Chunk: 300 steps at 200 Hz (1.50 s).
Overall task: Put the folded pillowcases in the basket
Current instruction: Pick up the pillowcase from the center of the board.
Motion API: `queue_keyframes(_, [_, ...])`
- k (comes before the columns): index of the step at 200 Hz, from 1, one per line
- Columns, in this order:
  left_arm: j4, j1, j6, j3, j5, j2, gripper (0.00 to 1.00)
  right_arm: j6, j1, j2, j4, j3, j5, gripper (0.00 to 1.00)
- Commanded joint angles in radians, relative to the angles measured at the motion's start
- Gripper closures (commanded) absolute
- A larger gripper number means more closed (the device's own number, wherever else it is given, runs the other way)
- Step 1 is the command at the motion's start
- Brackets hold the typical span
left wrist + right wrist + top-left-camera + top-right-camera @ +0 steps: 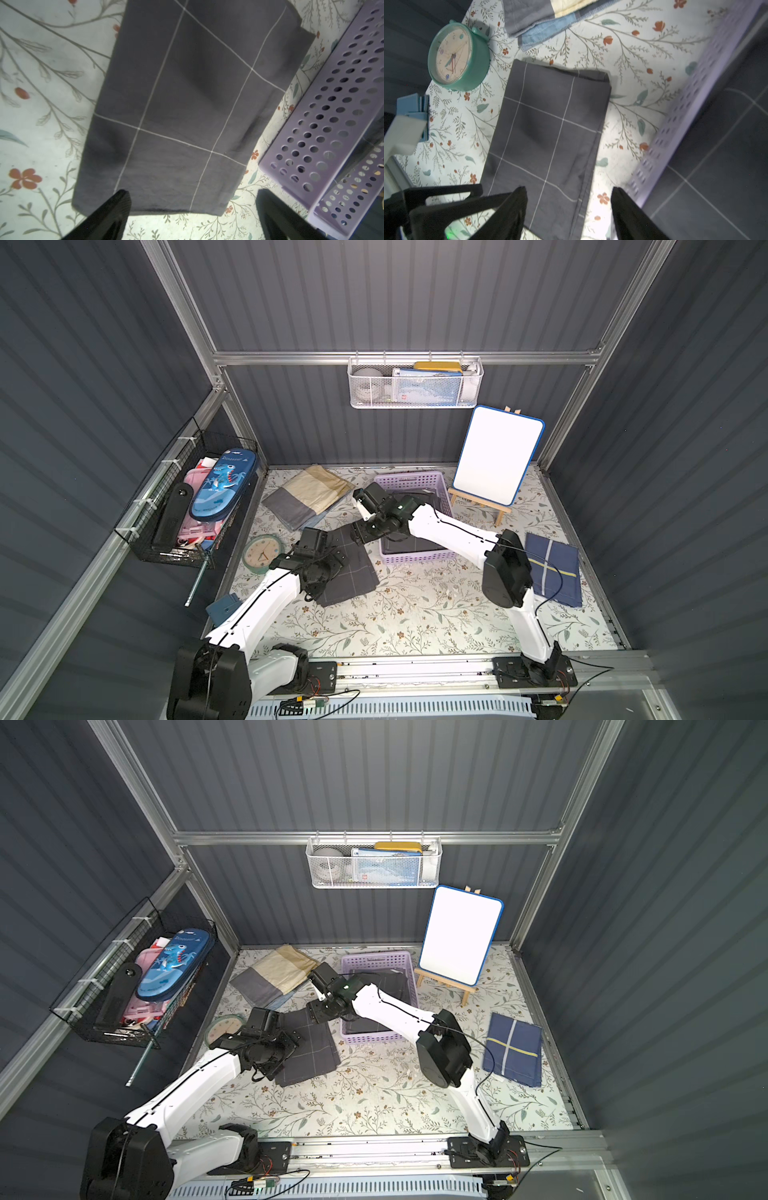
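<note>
Floral tabletop (415, 614) bears grid pillowcase (353, 574) beneath both parted jaws.

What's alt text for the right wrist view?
A folded dark grey pillowcase with white grid lines lies on the floral table cover in front of the open, empty right gripper. A round teal alarm clock sits nearby; the lavender perforated plastic basket holds similar cloth.

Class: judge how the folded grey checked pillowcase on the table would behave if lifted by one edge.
Probably floppy: the pillowcase is thin cloth with soft dents. Its layers show loose at one edge, so lifted there it may sag or unfold. Likely light; lying flat, it cannot roll.
</note>
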Motion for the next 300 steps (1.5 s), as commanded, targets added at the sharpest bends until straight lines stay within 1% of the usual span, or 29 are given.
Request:
queue_keyframes(1, [-0.028,0.006,0.01,0.009,0.028,0.003,0.01,-0.056,-0.002,0.088,-0.085,0.114,-0.008,0.31])
queue_keyframes(34, [-0.031,0.012,-0.004,0.016,-0.004,0.066,0.01,-0.051,-0.019,0.241,-0.111,0.27,-0.013,0.31])
queue_keyframes(54, [-0.037,0.028,-0.024,-0.014,-0.037,0.067,0.01,-0.065,-0.024,0.306,-0.118,0.339,-0.015,0.3])
queue_keyframes(65, [-0.027,0.04,-0.036,-0.027,-0.036,0.061,0.0,-0.071,-0.027,0.339,-0.129,0.376,-0.002,0.3])
queue_keyframes(81, [-0.029,0.041,-0.06,-0.028,-0.043,0.066,0.01,-0.073,-0.038,0.366,-0.118,0.386,-0.001,0.29])
queue_keyframes(98, [-0.066,0.041,-0.069,0.009,-0.03,0.089,0.01,-0.076,-0.049,0.391,-0.103,0.385,0.001,0.29])
queue_keyframes(115, [-0.113,0.041,-0.074,0.052,-0.068,0.096,0.01,-0.078,-0.059,0.417,-0.1,0.39,0.006,0.29])
queue_keyframes(141, [-0.152,0.041,-0.081,0.095,-0.077,0.143,0.01,-0.068,-0.07,0.447,-0.082,0.394,-0.026,0.29])
queue_keyframes(159, [-0.169,0.041,-0.079,0.115,-0.083,0.179,0.01,-0.073,-0.07,0.468,-0.077,0.409,-0.042,0.3])
queue_keyframes(179, [-0.154,0.041,-0.082,0.106,-0.075,0.179,0.0,-0.079,-0.073,0.498,-0.081,0.426,-0.068,0.34])
queue_keyframes(202, [-0.127,0.042,-0.094,0.072,-0.059,0.16,0.0,-0.072,-0.073,0.521,-0.077,0.437,-0.095,0.49])
queue_keyframes(231, [-0.118,0.041,-0.094,0.049,-0.049,0.156,0.01,-0.073,-0.073,0.522,-0.086,0.441,-0.096,0.78])
queue_keyframes(241, [-0.124,0.041,-0.092,0.058,-0.05,0.163,0.01,-0.078,-0.073,0.516,-0.097,0.441,-0.092,0.85])
queue_keyframes(256, [-0.131,0.041,-0.081,0.083,-0.07,0.191,0.0,-0.089,-0.073,0.501,-0.118,0.432,-0.045,1.0])
queue_keyframes(275, [-0.151,0.04,-0.068,0.11,-0.088,0.223,0.01,-0.102,-0.074,0.454,-0.156,0.397,0.045,1.0])
queue_keyframes(300, [-0.16,0.04,-0.07,0.124,-0.1,0.22,0.0,-0.129,-0.074,0.334,-0.115,0.25,0.159,1.0])
